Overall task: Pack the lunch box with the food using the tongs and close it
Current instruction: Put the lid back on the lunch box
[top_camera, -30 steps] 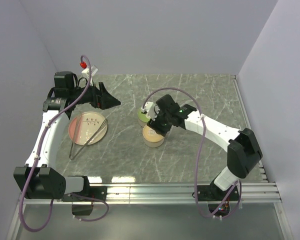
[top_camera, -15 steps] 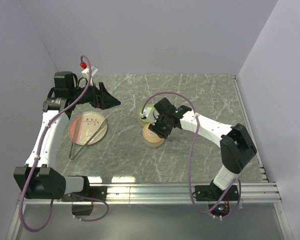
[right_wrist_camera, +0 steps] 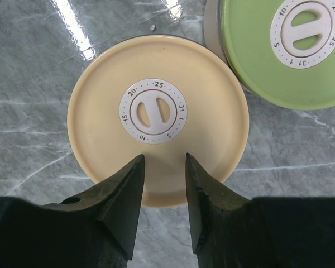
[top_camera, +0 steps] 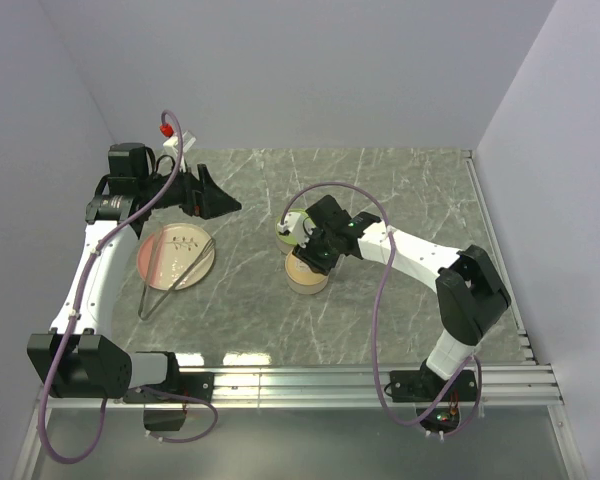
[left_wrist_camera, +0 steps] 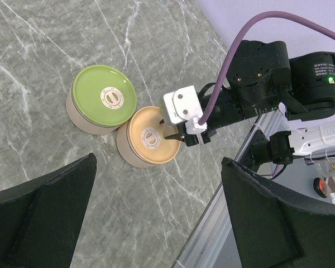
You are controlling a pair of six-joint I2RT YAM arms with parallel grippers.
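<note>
Right wrist view: we see the right gripper [right_wrist_camera: 163, 158] poised low over the pale orange lid [right_wrist_camera: 95, 128]. Its jaws are a narrow gap apart and hold nothing, with the tips just short of the lid's white dial [right_wrist_camera: 153, 110]. The green-lidded tin [right_wrist_camera: 257, 67] stands just beside it. From above, the tongs [top_camera: 148, 300] lie across the pink plate [top_camera: 152, 262], well apart to the left. The left gripper [left_wrist_camera: 158, 159] hangs spread wide and empty above the marble table [top_camera: 400, 190].
</note>
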